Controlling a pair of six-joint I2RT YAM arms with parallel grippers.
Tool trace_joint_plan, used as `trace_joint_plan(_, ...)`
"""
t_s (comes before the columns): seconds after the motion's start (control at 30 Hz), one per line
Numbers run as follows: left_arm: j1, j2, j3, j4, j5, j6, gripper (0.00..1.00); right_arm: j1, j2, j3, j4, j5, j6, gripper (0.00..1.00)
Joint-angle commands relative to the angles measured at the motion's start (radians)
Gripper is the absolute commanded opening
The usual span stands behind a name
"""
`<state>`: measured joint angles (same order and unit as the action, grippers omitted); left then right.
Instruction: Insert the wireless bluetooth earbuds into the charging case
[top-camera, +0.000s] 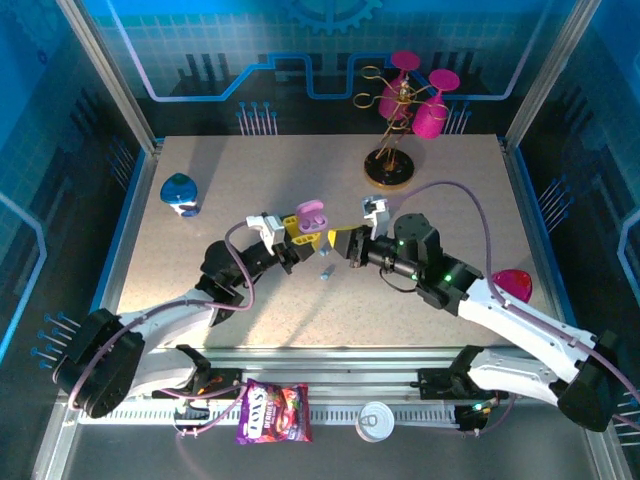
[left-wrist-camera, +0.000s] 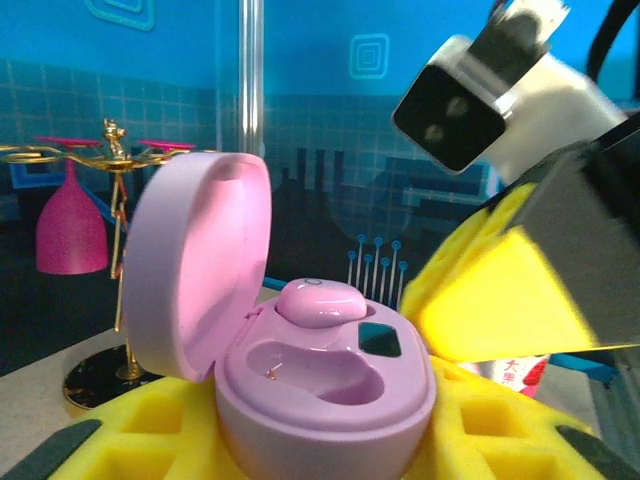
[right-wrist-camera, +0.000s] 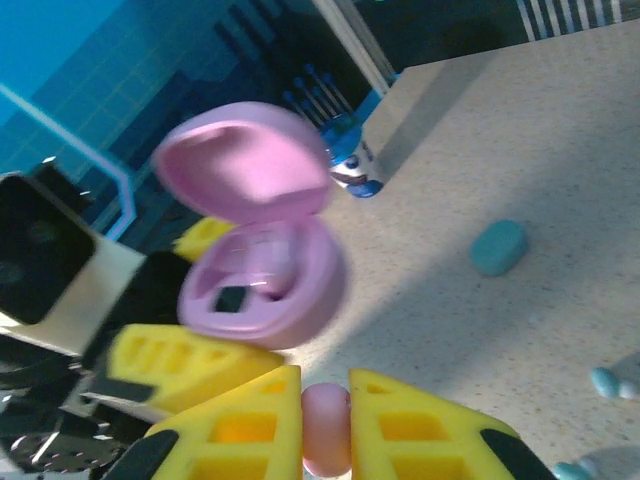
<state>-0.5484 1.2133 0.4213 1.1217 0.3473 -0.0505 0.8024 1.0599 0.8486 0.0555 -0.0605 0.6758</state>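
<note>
one pink earbud (right-wrist-camera: 327, 432) is pinched between the yellow foam pads of the right gripper (top-camera: 342, 244), whose jaws are narrow around it, with its rounded end just short of the tips. the pink charging case (left-wrist-camera: 330, 400) is clamped by its base in the left gripper (top-camera: 303, 236), jaws drawn in on it, and held up over the middle of the tabletop (top-camera: 200, 280). its lid (left-wrist-camera: 195, 260) stands hinged open on the side away from the right gripper's pad. a second pink earbud (left-wrist-camera: 318, 300) sits in the far well, while the near well (left-wrist-camera: 310, 372) is bare

seen from the right wrist, the case lies just ahead of the fingertips and a little to the left. it is near the held earbud but not touching it, with its open mouth tipped toward that gripper. the earbud's long axis runs along the fingers, pointing at the case. i judge the right arm should close the gap and line the bud up over the bare well while the left arm only steadies the case

a small light blue piece (top-camera: 327, 271), an earbud by the look of it, lies on the tabletop just on the near side of both grippers
</note>
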Motion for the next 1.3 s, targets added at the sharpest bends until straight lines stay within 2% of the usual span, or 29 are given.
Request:
trace_joint_plan(0.0,-0.011,0.025,-0.017,0.084,-0.059,0.048,0.27,0.051,0.024,0.087,0.05,0.018,-0.048,0.14)
trace_joint_plan(0.2,-0.014,0.055,-0.026,0.107,-0.059,0.046,0.28,0.092,0.083,0.144,0.067,0.042,-0.078,0.13)
trace_joint_plan(0.97,-0.026,0.043,-0.025,0.104,-0.05,0.034,0.28,0.092,0.185,0.192,0.06,0.125,-0.11,0.14)
trace_joint_plan(1.27,-0.027,0.035,-0.019,0.099,-0.051,0.034,0.28,0.089,0.213,0.195,0.045,0.09,-0.084,0.17)
